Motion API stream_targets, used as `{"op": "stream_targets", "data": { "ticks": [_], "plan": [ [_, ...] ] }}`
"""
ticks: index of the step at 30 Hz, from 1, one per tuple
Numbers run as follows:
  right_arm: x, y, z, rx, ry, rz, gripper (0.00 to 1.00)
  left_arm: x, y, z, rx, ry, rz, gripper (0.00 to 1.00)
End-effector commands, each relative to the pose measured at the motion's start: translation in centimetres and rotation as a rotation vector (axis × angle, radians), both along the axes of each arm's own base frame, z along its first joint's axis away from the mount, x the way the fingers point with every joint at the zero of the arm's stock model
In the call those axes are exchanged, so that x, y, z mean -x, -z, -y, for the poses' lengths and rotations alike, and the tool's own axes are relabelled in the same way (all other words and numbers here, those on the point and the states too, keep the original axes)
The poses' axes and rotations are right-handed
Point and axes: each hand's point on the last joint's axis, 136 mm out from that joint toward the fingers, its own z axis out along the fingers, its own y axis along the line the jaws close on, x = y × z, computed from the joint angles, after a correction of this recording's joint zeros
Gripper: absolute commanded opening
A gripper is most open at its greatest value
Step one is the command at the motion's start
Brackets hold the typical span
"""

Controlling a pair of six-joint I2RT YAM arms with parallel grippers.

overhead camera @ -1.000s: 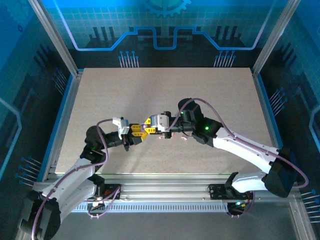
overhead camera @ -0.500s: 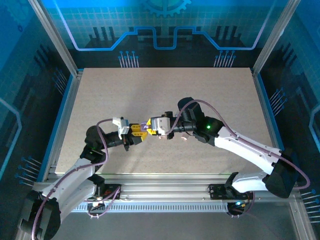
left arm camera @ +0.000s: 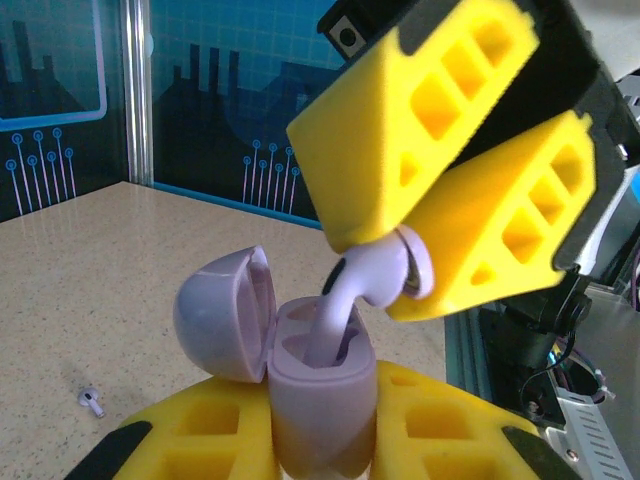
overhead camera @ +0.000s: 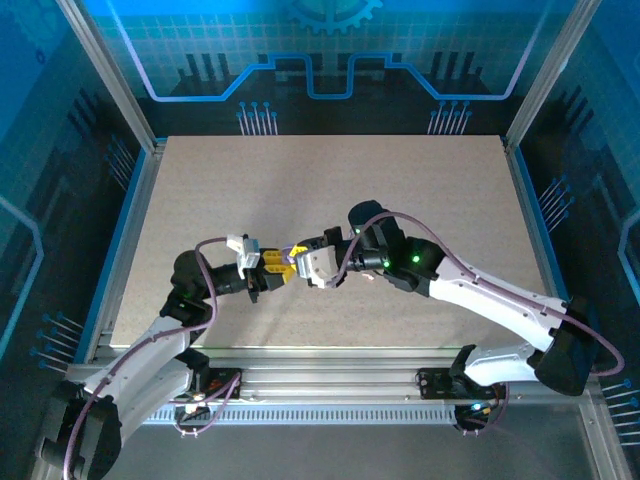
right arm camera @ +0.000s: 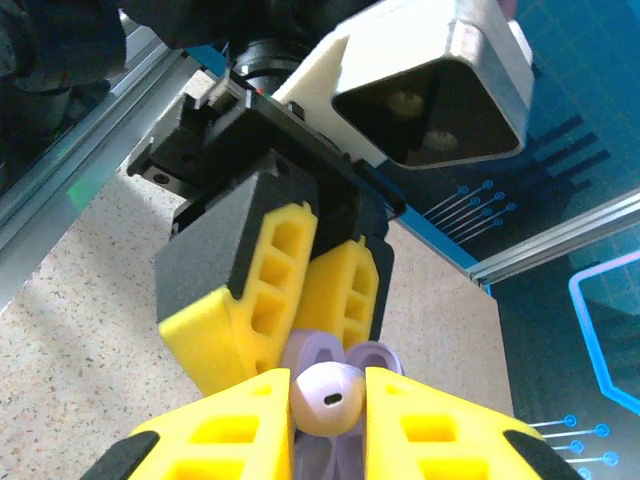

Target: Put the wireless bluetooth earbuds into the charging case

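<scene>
Open case (left arm camera: 320, 395) is clamped upright by left claw (left arm camera: 320, 440) so bud (left arm camera: 360, 290), pinched in right claw (left arm camera: 390, 262), is aligned stem-first with socket.

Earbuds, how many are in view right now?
2. One lilac earbud in the right gripper, stem entering the open case; a second earbud on the table. More may be hidden.

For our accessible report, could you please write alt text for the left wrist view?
The right hand pinches a lilac stemmed earbud, its stem in the open lilac charging case held by the left hand. A small pale earbud lies on the speckled table.
</scene>
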Motion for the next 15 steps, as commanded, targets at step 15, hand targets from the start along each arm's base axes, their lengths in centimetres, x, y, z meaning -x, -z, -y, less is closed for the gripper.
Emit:
{"op": "stream_targets", "data": {
  "ticks": [15],
  "plan": [
    [0.7, 2.7, 0.9, 0.085, -0.049, -0.089, 0.2, 0.0, -3.5, -0.3, 0.038, -0.03, 0.137, 0.15]
  ]
}}
